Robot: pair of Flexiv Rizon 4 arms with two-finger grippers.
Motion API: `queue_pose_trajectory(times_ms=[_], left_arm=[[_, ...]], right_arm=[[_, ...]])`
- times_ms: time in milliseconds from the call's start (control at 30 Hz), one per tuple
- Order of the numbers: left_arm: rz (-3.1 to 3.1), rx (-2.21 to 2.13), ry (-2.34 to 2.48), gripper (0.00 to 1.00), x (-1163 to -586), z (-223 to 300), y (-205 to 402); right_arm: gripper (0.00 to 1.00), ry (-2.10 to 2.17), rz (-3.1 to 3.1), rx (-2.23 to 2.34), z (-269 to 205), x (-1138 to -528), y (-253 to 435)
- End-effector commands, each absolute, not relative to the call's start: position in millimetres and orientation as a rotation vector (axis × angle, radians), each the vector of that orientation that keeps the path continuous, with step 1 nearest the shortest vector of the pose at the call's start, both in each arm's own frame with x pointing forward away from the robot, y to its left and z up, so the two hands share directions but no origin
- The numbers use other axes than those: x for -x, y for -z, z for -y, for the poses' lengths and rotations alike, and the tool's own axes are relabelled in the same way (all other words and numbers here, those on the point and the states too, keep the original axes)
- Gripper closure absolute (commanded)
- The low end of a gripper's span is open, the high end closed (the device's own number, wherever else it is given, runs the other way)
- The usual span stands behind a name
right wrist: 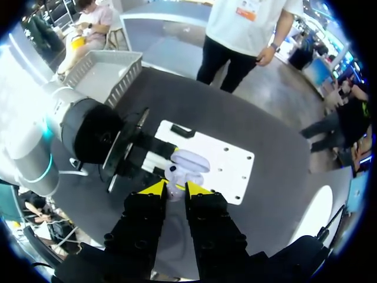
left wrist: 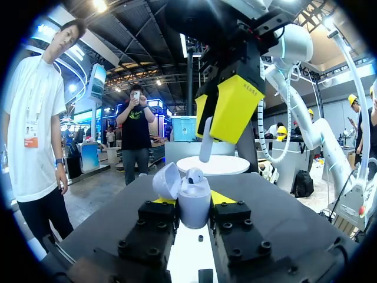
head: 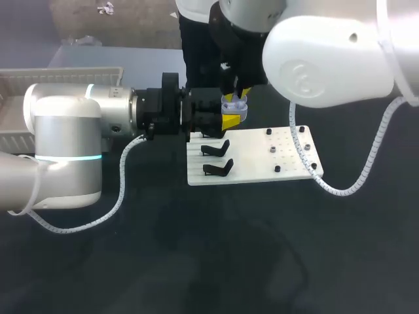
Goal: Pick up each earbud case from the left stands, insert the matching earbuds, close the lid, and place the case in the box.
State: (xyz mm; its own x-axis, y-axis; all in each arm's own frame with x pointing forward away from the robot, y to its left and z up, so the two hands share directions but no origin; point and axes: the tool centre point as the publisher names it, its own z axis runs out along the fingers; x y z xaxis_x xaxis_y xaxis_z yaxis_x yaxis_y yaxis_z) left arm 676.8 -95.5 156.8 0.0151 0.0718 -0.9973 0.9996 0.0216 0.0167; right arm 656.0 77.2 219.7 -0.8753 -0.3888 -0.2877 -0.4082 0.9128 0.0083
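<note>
Left end effector (left wrist: 193, 201) grips the open earbud case (left wrist: 194, 213) upright over the white plate (head: 262, 167). Right end effector (left wrist: 215, 117) hangs just above it, closed on an earbud (left wrist: 206, 141), long axis near vertical, lower end just clear of the case.

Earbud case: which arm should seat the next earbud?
Right. The right gripper holds an earbud directly above the open earbud case, which the left gripper clamps with its lid open.

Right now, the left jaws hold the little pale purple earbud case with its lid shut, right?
No: the little pale purple plastic earbud case in the left jaws has its lid open, not shut. The left wrist view shows it.
</note>
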Motion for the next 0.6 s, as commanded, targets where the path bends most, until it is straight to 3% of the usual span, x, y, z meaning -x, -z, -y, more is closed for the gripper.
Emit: queue_pose_trajectory(times_ms=[33, 600], left_arm=[[-1.255, -1.248, 1.142, 1.00, -676.1, 95.7, -155.6], [-1.255, -1.248, 1.142, 1.00, -676.1, 95.7, -155.6]], right_arm=[[1.00, -0.102, -2.797, 0.592, -80.8, -660.3, -216.4], [1.00, -0.126, -2.816, 0.613, -85.3, -667.1, -210.9]])
